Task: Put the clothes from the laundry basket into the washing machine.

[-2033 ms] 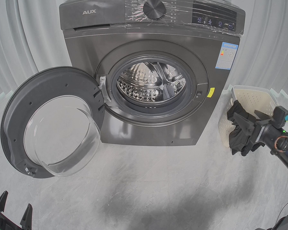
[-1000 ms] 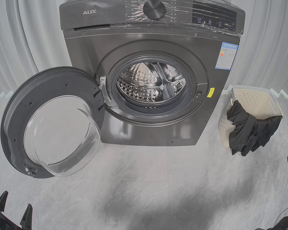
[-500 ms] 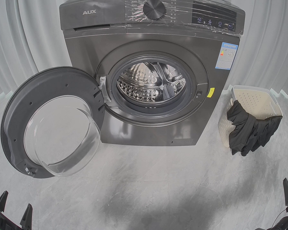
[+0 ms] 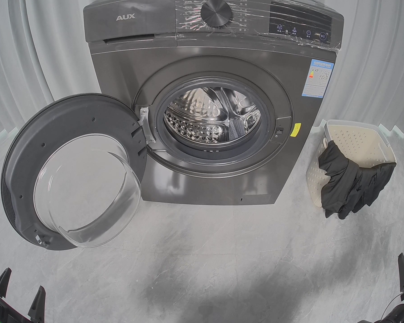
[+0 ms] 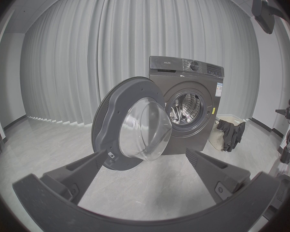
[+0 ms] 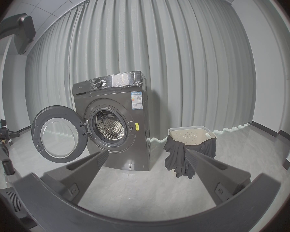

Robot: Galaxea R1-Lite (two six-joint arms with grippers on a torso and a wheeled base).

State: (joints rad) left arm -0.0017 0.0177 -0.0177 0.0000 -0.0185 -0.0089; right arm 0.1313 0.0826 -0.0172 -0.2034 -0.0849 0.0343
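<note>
Two seconds back the right arm was at the laundry basket (image 4: 316,176), its gripper right by the dark garment (image 4: 345,180); since then it has pulled away to about 5 o'clock in the head view, and the right gripper (image 6: 145,153) now hangs low with its fingers spread and nothing between them. Nothing else has shifted: the garment lies as it did, and the left gripper (image 5: 145,152) keeps its place at 7 o'clock, fingers likewise spread and empty. By my reading the task has barely begun. The washing machine (image 4: 211,59) stands at 12 o'clock with its door (image 4: 31,149) swung fully open toward 9 o'clock, and what shows of the drum (image 4: 211,113) looks bare metal with no cloth in it. The garment is draped over the near rim of the basket at 3 o'clock, half inside and half hanging down the outer wall toward the floor (image 4: 211,256); whether more clothes lie deeper in the basket I cannot tell. Grasping it, carrying it across and pushing it through the opening are all left to do. Pale pleated curtains (image 4: 31,45) close off the room behind. Between basket and drum mouth the only thing to mind seems to be the machine's front corner, while the open door sits on the far side, away from that path.
</note>
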